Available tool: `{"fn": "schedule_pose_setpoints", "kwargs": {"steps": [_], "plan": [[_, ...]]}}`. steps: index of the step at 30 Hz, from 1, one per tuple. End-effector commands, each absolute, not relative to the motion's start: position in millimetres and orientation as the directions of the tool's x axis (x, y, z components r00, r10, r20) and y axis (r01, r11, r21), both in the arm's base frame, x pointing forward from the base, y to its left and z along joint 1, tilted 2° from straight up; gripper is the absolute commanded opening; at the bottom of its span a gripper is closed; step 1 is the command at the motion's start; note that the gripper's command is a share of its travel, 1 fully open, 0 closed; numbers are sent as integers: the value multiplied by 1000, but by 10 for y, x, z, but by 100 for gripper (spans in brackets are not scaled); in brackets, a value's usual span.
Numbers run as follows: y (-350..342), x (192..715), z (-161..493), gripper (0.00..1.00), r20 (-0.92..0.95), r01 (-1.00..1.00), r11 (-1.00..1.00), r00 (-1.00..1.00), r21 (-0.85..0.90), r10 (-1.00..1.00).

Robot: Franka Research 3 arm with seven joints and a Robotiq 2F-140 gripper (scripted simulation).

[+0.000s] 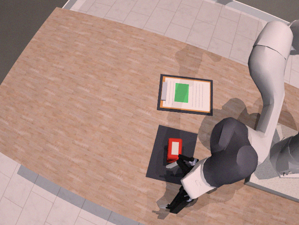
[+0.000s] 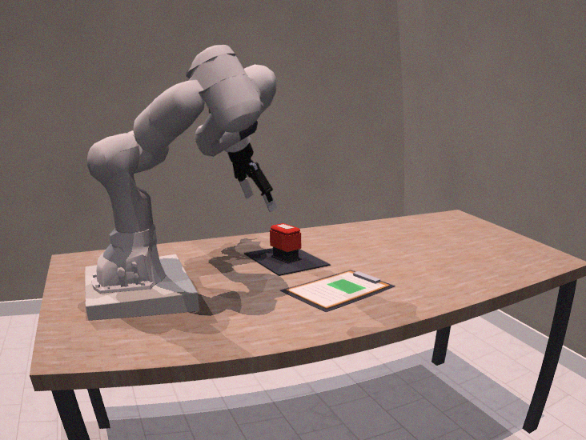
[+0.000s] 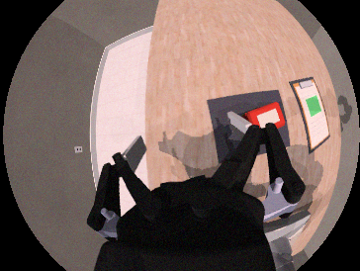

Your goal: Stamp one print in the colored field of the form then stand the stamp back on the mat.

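table (image 2: 426, 246): looked like pale wood, planked grain, matt
table legs (image 2: 549, 350): dark, smooth, matt
stamp (image 2: 285, 238): red casing looked like smooth plastic, slight sheen; pale flat label on top
mat (image 2: 307, 262): dark grey, flat, matt
form (image 1: 201, 95): white, paper-like, matt; green field (image 1: 181, 92) evenly coloured
clip (image 1: 164, 91): grey, smooth
arm (image 2: 156, 122): light grey shell, smooth, softly glossy
gripper (image 2: 258, 194): black, smooth, pale pads
floor (image 2: 284, 402): pale tiles, smooth
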State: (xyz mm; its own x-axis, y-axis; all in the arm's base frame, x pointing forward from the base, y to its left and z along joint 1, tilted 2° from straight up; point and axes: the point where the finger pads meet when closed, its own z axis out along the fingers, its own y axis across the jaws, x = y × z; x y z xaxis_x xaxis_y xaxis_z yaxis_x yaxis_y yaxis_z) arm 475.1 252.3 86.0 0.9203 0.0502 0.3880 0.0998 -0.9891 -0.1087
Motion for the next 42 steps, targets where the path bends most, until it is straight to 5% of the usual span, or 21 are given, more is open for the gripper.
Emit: {"fn": "schedule_pose_setpoints", "kwargs": {"steps": [1,23,34,37,42], "plan": [[2523,4751,861,100,388,100,-989,920,-109,50],[2517,4846,932,100,402,99,-991,914,-86,56],[2719,5504,1827,100,531,86,-993,840,79,115],[2314,5516,1702,100,454,-181,-983,875,-15,-168],[1981,5448,1535,100,372,-376,-924,850,-65,-372]]}}
